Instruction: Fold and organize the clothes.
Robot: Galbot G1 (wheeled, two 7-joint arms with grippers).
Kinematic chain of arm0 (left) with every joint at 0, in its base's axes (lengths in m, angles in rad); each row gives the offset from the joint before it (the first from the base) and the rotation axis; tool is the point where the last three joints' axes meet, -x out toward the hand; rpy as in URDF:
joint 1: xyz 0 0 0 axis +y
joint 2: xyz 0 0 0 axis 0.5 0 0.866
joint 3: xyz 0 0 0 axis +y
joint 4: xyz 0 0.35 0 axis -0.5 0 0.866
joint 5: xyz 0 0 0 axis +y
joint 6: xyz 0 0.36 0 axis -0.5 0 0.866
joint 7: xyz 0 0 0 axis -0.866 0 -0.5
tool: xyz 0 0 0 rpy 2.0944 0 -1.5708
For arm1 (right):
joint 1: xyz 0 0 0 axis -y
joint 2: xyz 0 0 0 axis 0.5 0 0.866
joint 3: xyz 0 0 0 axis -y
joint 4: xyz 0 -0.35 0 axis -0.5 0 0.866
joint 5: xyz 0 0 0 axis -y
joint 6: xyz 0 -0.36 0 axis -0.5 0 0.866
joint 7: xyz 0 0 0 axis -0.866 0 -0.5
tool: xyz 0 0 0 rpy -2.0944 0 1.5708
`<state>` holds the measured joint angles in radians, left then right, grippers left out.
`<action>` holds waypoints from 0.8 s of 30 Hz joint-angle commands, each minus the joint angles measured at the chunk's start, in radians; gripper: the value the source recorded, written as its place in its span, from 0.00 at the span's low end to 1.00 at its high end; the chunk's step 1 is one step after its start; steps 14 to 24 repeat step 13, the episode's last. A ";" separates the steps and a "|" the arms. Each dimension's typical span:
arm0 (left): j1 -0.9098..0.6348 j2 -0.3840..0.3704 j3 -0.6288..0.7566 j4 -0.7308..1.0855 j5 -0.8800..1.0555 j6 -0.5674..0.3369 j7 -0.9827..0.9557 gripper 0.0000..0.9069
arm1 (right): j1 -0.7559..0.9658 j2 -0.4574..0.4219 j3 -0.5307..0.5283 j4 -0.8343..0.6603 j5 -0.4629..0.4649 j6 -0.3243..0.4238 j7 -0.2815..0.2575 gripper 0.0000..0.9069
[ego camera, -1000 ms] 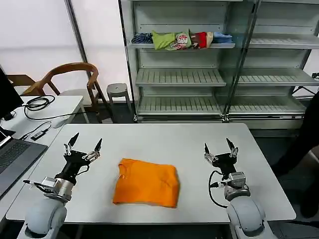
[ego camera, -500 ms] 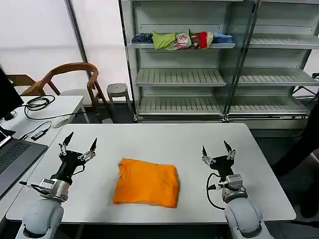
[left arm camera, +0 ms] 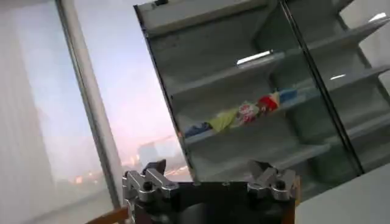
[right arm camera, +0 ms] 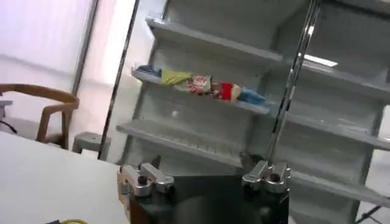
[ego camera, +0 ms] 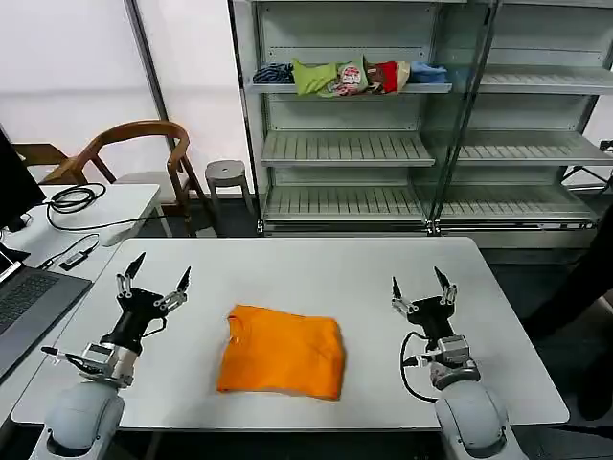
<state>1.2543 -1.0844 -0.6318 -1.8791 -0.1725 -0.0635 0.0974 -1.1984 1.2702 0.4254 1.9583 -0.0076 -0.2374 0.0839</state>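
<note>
Two pincers flank our orange T-shirt, which lies folded into a rough rectangle on the white worktop, near the front edge and a little toward our left of centre. Our left pincer stands raised above the worktop well apart from the shirt's left side, fingers pointing level and forward and spread wide — nothing between them. Our right pincer is posed the same way on the shirt's right, also apart from the fabric, spread wide and empty. Neither touches the shirt; it sits between them, closer to the left one. From the left wrist we see that pincer's fingers parted against the shelf unit beyond the worktop, and the right wrist shows its own fingers likewise parted. A multicoloured bundle of garments rests on an upper shelf — far from the worktop.
</note>
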 commanded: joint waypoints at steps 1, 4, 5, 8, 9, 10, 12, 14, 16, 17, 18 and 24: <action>0.002 0.001 0.009 0.018 0.023 -0.028 0.000 1.00 | -0.003 -0.003 0.023 -0.017 -0.031 0.018 -0.010 1.00; 0.005 0.002 0.002 0.025 0.013 -0.038 0.006 1.00 | 0.000 -0.004 0.029 -0.020 -0.029 0.021 -0.007 1.00; 0.005 0.002 0.000 0.028 0.007 -0.039 0.007 1.00 | 0.001 -0.004 0.029 -0.019 -0.029 0.023 -0.006 1.00; 0.005 0.005 0.002 0.036 0.004 -0.041 0.012 1.00 | 0.003 -0.003 0.026 -0.018 -0.030 0.026 -0.005 1.00; 0.006 0.006 0.003 0.040 0.006 -0.044 0.015 1.00 | 0.003 -0.003 0.023 -0.018 -0.031 0.028 -0.005 1.00; 0.006 0.005 0.003 0.042 0.007 -0.046 0.018 1.00 | 0.002 -0.003 0.022 -0.018 -0.032 0.029 -0.005 1.00; 0.007 0.002 0.002 0.042 0.007 -0.046 0.019 1.00 | 0.002 -0.005 0.018 -0.020 -0.038 0.032 -0.007 1.00; 0.008 0.000 0.001 0.043 0.006 -0.046 0.019 1.00 | 0.004 -0.005 0.017 -0.025 -0.039 0.033 -0.007 1.00; 0.008 0.000 0.001 0.043 0.006 -0.046 0.019 1.00 | 0.004 -0.005 0.017 -0.025 -0.039 0.033 -0.007 1.00; 0.008 0.000 0.001 0.043 0.006 -0.046 0.019 1.00 | 0.004 -0.005 0.017 -0.025 -0.039 0.033 -0.007 1.00; 0.008 0.000 0.001 0.043 0.006 -0.046 0.019 1.00 | 0.004 -0.005 0.017 -0.025 -0.039 0.033 -0.007 1.00; 0.008 0.000 0.001 0.043 0.006 -0.046 0.019 1.00 | 0.004 -0.005 0.017 -0.025 -0.039 0.033 -0.007 1.00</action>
